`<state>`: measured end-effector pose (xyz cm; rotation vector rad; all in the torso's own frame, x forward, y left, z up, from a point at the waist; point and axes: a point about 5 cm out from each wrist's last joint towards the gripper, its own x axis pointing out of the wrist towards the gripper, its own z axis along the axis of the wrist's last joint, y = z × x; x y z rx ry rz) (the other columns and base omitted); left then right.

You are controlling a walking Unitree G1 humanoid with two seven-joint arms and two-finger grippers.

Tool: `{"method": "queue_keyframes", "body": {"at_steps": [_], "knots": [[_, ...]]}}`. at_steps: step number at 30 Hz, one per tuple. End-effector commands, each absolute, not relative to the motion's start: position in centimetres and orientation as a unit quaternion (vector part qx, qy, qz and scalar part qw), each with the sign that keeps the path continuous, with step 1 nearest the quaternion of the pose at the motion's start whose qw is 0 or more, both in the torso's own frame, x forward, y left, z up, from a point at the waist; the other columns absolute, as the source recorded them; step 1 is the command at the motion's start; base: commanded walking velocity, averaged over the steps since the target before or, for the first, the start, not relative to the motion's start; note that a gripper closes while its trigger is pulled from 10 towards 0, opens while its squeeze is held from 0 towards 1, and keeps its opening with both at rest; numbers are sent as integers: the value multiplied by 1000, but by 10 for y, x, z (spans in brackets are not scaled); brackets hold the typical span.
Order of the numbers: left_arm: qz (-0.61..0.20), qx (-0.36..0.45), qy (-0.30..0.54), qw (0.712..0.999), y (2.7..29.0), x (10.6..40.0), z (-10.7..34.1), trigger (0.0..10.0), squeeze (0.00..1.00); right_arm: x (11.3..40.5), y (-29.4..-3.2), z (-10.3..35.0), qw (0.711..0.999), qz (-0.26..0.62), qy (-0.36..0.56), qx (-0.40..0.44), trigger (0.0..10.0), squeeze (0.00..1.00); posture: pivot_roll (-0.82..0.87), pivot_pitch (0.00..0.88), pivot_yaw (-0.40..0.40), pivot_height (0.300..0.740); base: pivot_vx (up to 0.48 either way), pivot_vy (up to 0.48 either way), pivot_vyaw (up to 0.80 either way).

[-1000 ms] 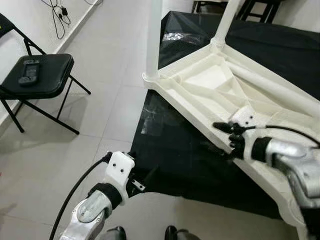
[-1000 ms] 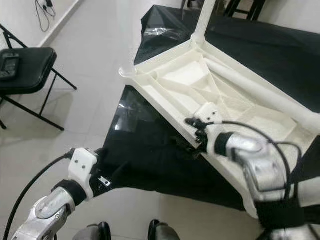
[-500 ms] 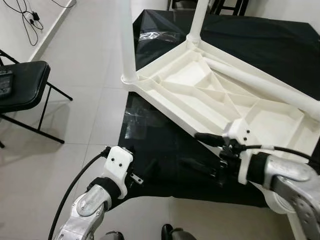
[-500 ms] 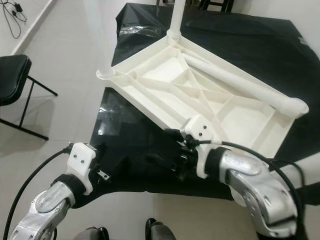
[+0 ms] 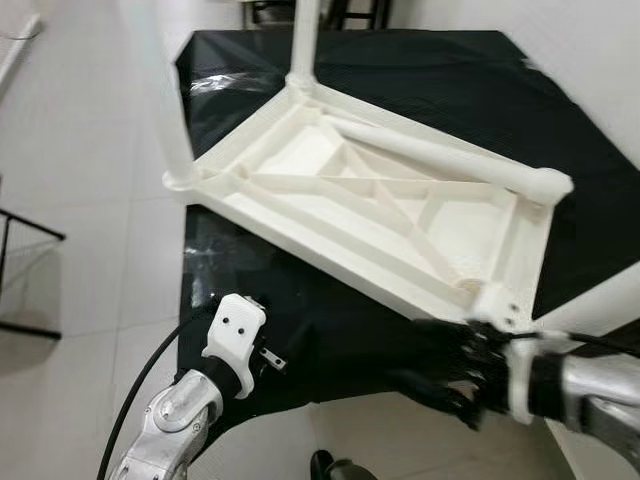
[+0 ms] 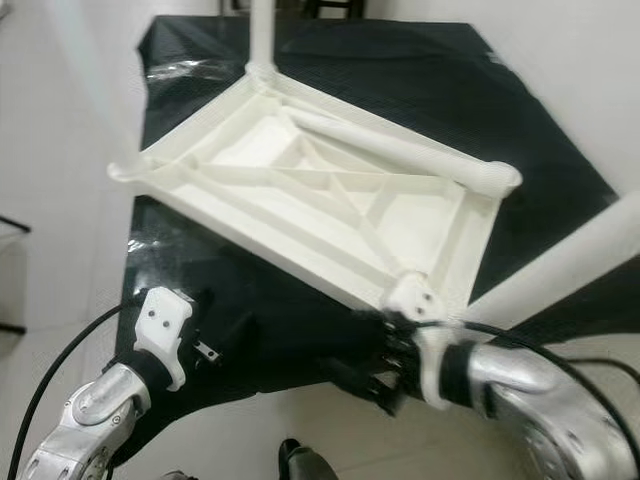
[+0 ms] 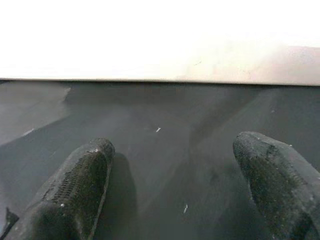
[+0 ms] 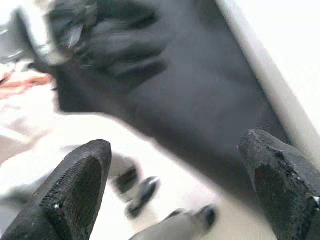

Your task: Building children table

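The white children's table [image 5: 400,205] lies upside down on a black cloth [image 5: 450,80]. Two legs stand upright from its far corners [image 5: 302,40]; a third leg [image 5: 440,158] lies across the underside. My right gripper [image 5: 437,362] is open down at the cloth just below the table's near corner [image 5: 497,300], holding nothing. In the right wrist view its fingertips [image 8: 75,190] are spread wide, with the table's white edge [image 8: 270,85] beside them. My left gripper [image 5: 298,345] is low over the cloth's near left part, open and empty; its fingertips [image 7: 75,185] point at the table's rim [image 7: 160,50].
A thick white tube [image 6: 560,265] slants from beside the near corner to the right edge. Crumpled clear plastic [image 5: 215,85] lies on the cloth's far left. Pale tiled floor [image 5: 90,200] spreads to the left, with a black chair leg [image 5: 25,230] there. Dark furniture legs [image 5: 340,12] stand beyond the cloth.
The camera has swung right, so the whole scene shifted left. My right gripper moved a little beside the table's rim, to the cloth below the near corner. The left arm moved further in over the cloth.
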<state>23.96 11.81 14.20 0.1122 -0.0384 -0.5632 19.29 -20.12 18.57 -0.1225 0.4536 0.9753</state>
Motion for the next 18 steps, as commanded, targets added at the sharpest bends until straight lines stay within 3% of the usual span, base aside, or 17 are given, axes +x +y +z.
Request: {"method": "queue_keyframes", "body": {"at_steps": [1, 12, 18], "knots": [[-281, 61, -6, 958, 118, 236, 136, 10000, 0, 181, -211, 187, 840, 488, 231, -58, 10000, 0, -19, 218, -80, 740, 0, 0, -800], [-287, 62, -8, 956, 118, 236, 136, 10000, 0, 169, -238, 189, 829, 480, 277, -68, 10000, 0, -18, 218, -79, 740, 0, 0, -800], [-288, 68, -13, 955, 116, 235, 137, 10000, 0, 175, -263, 187, 845, 427, 304, -104, 10000, 0, -15, 216, -82, 740, 0, 0, -800]]}}
